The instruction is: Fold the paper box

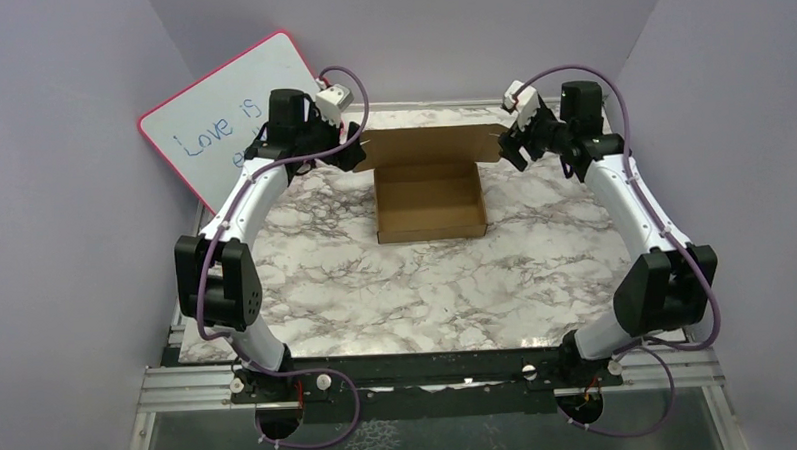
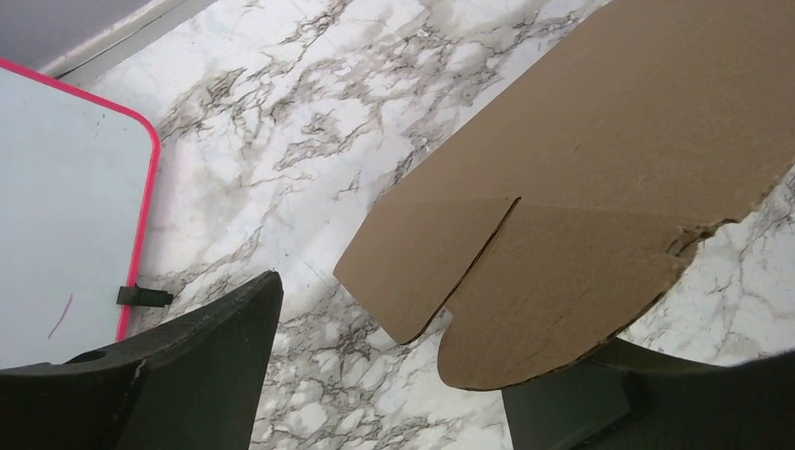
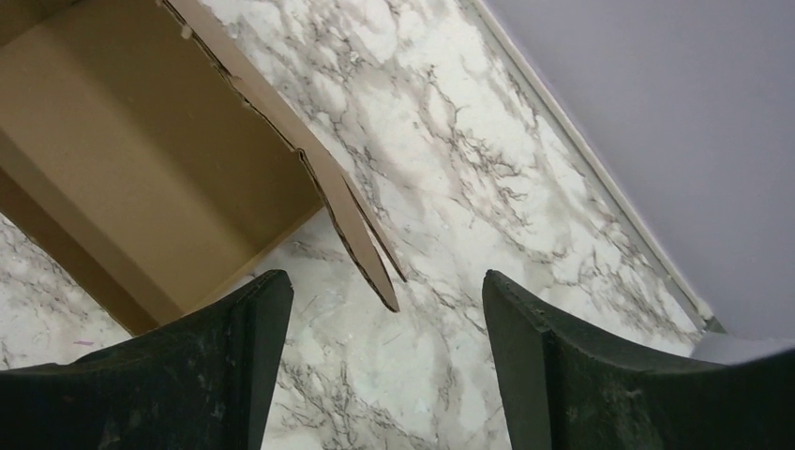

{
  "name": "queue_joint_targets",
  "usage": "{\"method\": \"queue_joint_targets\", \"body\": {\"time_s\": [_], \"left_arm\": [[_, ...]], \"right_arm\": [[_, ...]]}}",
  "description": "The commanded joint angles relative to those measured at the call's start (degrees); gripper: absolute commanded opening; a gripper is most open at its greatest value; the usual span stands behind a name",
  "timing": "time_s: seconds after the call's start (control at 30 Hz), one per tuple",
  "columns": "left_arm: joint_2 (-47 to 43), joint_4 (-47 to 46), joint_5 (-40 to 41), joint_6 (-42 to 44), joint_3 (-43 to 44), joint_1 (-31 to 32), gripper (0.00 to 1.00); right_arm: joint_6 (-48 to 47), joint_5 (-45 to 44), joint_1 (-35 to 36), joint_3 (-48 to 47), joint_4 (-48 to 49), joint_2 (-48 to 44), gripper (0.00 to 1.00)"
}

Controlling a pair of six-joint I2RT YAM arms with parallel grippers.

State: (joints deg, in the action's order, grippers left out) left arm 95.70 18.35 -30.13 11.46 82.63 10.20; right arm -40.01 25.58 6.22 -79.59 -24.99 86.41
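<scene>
The paper box (image 1: 429,196) sits right of the whiteboard (image 1: 226,121), lid flap up. The left gripper (image 1: 352,154), between whiteboard and box, gapes released; the right gripper (image 1: 510,148), beyond the box from the whiteboard, is likewise released

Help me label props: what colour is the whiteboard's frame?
The whiteboard frame is pink; clearest in the left wrist view.

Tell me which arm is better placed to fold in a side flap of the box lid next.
Probably the left. An end flap of the paper box lies well between the fingers of the open left gripper, covering part of one. The open right gripper has only a thin flap tip between its fingers.
</scene>
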Motion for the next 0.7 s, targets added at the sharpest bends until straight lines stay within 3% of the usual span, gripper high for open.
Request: {"method": "queue_joint_targets", "body": {"time_s": [0.0, 0.4, 0.67], "left_arm": [[0.89, 1.23, -2.3, 2.68, 2.33, -0.26, 0.78], [1.99, 2.84, -5.75, 6.03, 3.54, -0.26, 0.71], [2.29, 4.33, -7.97, 6.88, 4.19, -0.26, 0.59]], "right_arm": [[-2.33, 7.95, -1.38, -2.94, 2.44, 3.16, 0.77], [-3.72, 12.53, -1.43, -5.1, 2.68, 8.04, 0.59], [-3.61, 13.99, -1.46, -6.74, 1.45, 10.32, 0.3]]}}
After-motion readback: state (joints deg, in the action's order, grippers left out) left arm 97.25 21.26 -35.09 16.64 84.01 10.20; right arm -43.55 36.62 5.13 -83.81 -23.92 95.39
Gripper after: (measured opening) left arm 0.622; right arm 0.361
